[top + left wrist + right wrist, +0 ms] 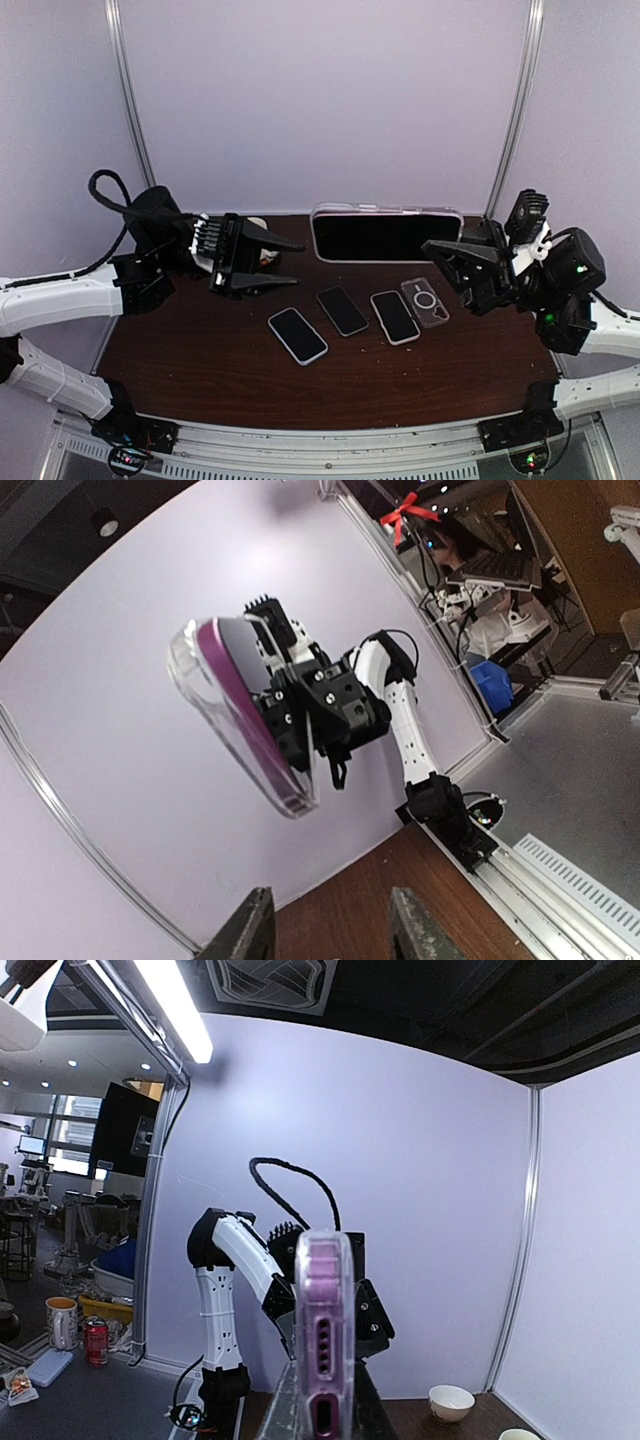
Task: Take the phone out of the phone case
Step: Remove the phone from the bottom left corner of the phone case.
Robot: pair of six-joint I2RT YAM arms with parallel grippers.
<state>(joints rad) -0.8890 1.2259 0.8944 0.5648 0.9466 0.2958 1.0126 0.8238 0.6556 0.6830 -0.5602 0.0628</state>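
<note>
A purple phone in a clear phone case (385, 233) hangs lengthwise in the air above the back of the table, black screen toward the top camera. My right gripper (440, 250) is shut on its right end. In the right wrist view the cased phone (325, 1330) stands edge-on between my right gripper's (322, 1415) fingers. My left gripper (298, 264) is open and empty, left of the phone and apart from it. In the left wrist view, the phone in its case (245, 715) floats well beyond my left gripper (330, 930).
Three phones (298, 335) (343, 310) (395, 316) and an empty clear case (425, 302) lie in a row on the brown table (200, 360). A white bowl (258, 226) sits behind my left gripper, also seen as the bowl (450, 1401).
</note>
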